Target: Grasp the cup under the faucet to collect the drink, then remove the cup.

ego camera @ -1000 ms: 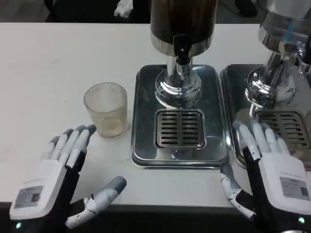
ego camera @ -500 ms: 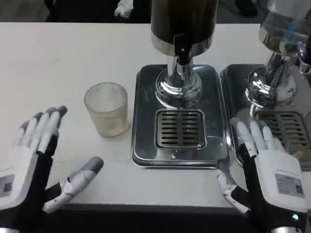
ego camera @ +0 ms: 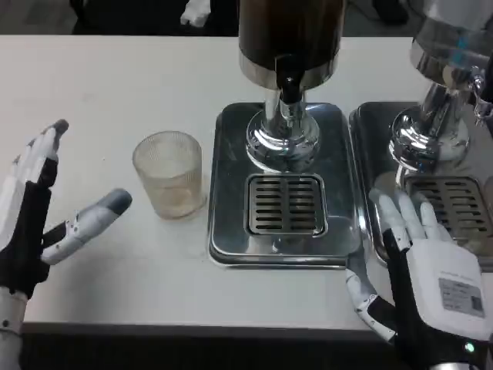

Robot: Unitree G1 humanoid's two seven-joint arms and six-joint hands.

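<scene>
A ribbed clear cup (ego camera: pixel 169 173) stands empty and upright on the white table, left of the steel drip tray (ego camera: pixel 231 239) and away from the faucet (ego camera: pixel 289 83). The faucet hangs from a dark drink dispenser (ego camera: pixel 290 35) above the slotted grate (ego camera: pixel 285 203). My left hand (ego camera: pixel 38 216) hovers at the left edge, open, fingers spread with the thumb pointing toward the cup, a small gap between them. My right hand (ego camera: pixel 424 274) sits open at the lower right, beside the tray's right edge, holding nothing.
A second dispenser (ego camera: pixel 445 69) with its own tray and grate (ego camera: pixel 454 202) stands at the right, just beyond my right hand. White table surface (ego camera: pixel 115 85) stretches behind and left of the cup.
My left hand has swung out to the left and forward, turning side-on with its thumb toward the cup. The right hand stayed in place. The cup stayed put.
</scene>
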